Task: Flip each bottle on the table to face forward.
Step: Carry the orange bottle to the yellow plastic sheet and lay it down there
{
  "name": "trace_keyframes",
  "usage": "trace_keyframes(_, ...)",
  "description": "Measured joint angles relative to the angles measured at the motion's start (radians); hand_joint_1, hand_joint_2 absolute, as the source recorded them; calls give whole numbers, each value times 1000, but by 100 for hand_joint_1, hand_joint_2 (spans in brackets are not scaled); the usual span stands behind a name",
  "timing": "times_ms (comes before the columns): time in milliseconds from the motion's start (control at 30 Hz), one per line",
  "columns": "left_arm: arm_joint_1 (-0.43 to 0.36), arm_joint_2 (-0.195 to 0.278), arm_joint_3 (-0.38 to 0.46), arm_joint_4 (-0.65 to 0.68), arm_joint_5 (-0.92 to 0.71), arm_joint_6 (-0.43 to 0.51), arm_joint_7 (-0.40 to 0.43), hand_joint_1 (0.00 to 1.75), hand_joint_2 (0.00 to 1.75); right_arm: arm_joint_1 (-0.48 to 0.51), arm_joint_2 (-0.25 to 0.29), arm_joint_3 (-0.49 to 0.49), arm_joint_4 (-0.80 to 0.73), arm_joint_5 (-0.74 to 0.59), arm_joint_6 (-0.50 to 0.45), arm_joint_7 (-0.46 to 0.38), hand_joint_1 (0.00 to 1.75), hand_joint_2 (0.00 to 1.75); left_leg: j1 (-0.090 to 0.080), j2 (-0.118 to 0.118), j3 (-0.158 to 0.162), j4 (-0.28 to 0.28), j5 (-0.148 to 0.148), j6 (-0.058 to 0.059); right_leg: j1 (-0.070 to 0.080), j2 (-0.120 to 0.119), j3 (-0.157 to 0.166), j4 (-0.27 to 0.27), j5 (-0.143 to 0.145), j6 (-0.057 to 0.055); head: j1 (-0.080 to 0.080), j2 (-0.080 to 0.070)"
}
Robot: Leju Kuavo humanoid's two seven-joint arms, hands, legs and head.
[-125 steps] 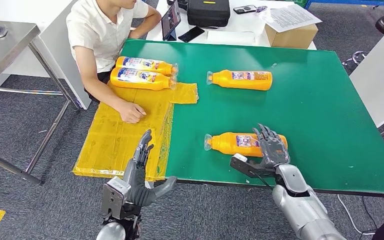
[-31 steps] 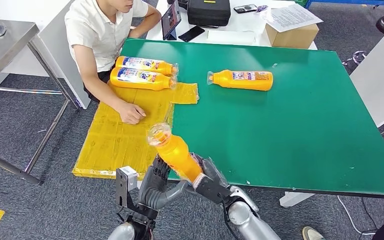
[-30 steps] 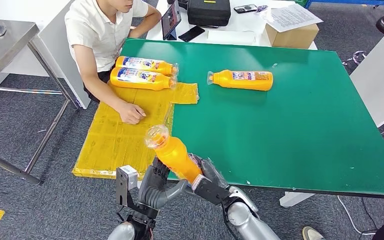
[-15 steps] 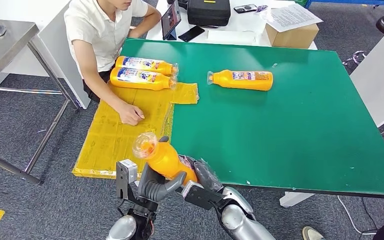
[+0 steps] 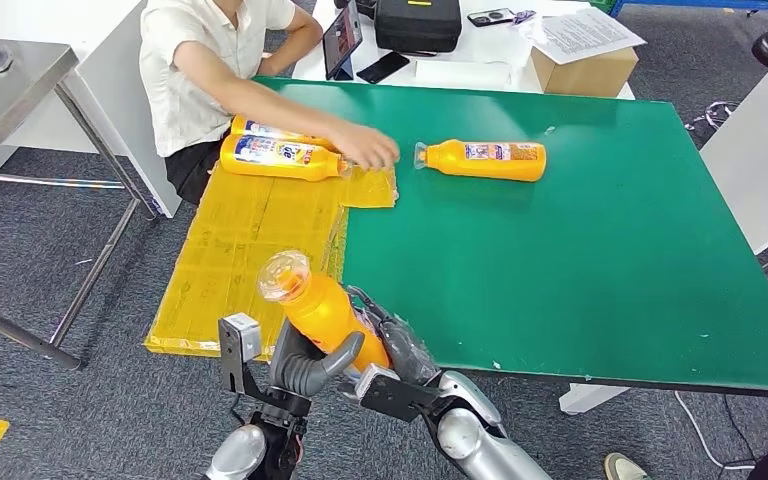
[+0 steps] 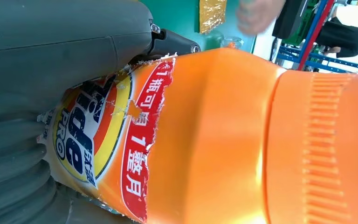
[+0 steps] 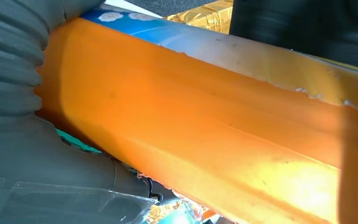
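Observation:
Both my hands hold one orange bottle (image 5: pixel 332 316) in the air over the table's front left corner, tilted, with its clear cap (image 5: pixel 283 275) up and to the left. My left hand (image 5: pixel 305 368) grips it from below on the left, and my right hand (image 5: pixel 400 350) grips its base end. In the left wrist view the bottle (image 6: pixel 214 140) shows a torn label beside my left hand (image 6: pixel 51 56). The right wrist view has its plain orange side (image 7: pixel 191 130) against my right hand (image 7: pixel 18 154). A second orange bottle (image 5: pixel 485 160) lies on the green table (image 5: pixel 560 250).
Two more bottles (image 5: pixel 280 155) lie side by side on a yellow sheet (image 5: pixel 250 240) at the table's left. A seated person reaches a hand (image 5: pixel 365 150) to their cap ends. A cardboard box (image 5: pixel 580 70) and a black case (image 5: pixel 417 25) stand on the far white table.
The held bottle has shifted left and higher, toward my body. The person's hand has left the yellow sheet and reached across to the caps of the two bottles.

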Motion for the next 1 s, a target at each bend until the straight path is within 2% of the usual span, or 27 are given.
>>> trace_keyframes(333, 6, 0, 9, -13, 25, 2, -6, 175, 175, -7, -4, 15, 0, 12, -34, -10, 0, 175, 0, 0, 0, 0, 0, 0, 0, 0, 0, 0, 0, 0, 0, 0)
trace_keyframes(433, 6, 0, 13, -22, -8, 40, -26, 175, 175, -5, -9, 21, -4, 56, -107, -33, 0, 175, 0, 0, 0, 0, 0, 0, 0, 0, 0, 0, 0, 0, 0, 0)
trace_keyframes(567, -4, 1, 31, -26, -96, 155, -63, 175, 175, 45, -33, 20, -76, 120, -255, -89, 0, 175, 0, 0, 0, 0, 0, 0, 0, 0, 0, 0, 0, 0, 0, 0)
trace_keyframes(700, -24, 6, 84, -18, -206, 317, -113, 175, 175, 138, -60, -7, -238, 166, -434, -120, 0, 0, 0, 0, -1, 0, 0, 0, 0, 0, -1, 0, 0, 0, 0, 0)
trace_keyframes(800, -42, 10, 130, -1, -327, 426, -170, 175, 175, 191, -74, -49, -372, 193, -530, -126, 0, 0, 0, 0, -1, 0, 0, 0, 0, 0, -1, 0, 0, 0, 0, 0)
trace_keyframes(1000, -55, 18, 179, 16, -503, 466, -159, 175, 175, 254, -56, -156, -558, 226, -561, -152, 0, 0, 0, 0, -1, 0, 0, 0, 0, 0, -1, 0, 0, 0, 0, 0)
